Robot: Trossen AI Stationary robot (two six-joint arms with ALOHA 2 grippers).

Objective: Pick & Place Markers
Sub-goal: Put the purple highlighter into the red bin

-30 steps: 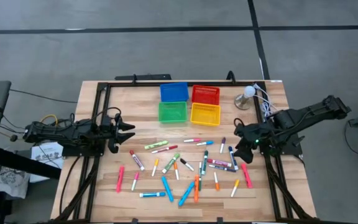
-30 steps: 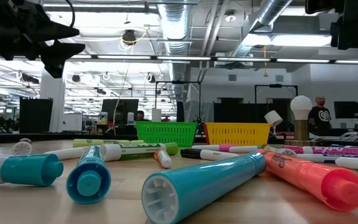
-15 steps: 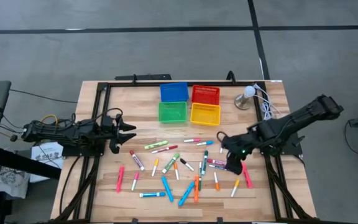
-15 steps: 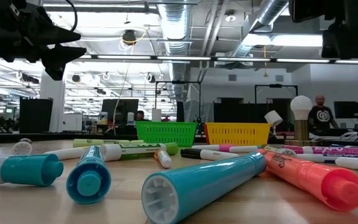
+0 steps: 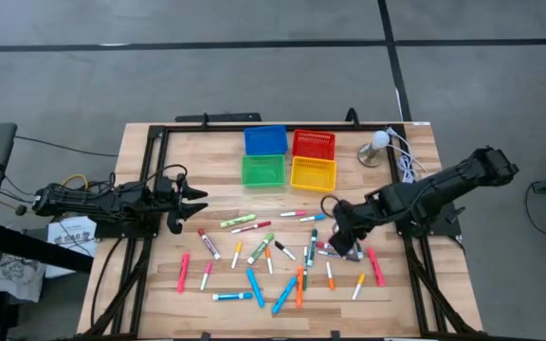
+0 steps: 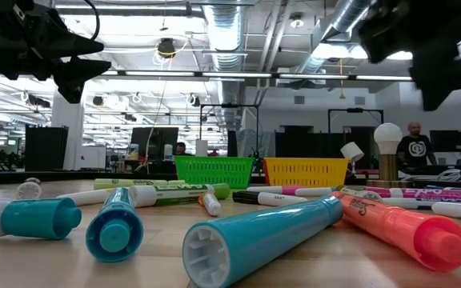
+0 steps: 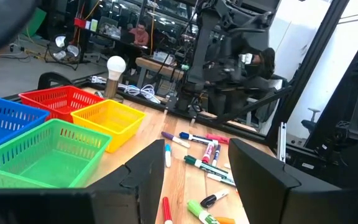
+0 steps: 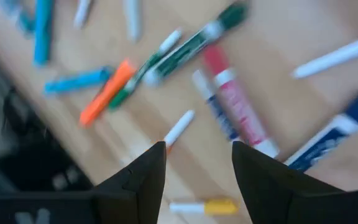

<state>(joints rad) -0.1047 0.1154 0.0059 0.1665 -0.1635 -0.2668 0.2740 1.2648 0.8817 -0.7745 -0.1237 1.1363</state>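
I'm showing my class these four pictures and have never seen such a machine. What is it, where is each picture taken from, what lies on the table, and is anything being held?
It is a robot with two dark arms at a wooden table, each ending in jaws for grasping. One picture looks straight down, one looks level across the tabletop, and two come from cameras on the wrists. Many markers lie scattered on the table, behind them four small bins: blue, red, green, yellow. A lamp stands near the far right corner. The right gripper is above the markers, jaws apart, nothing between them. The left gripper waits at the left edge, jaws open, empty.
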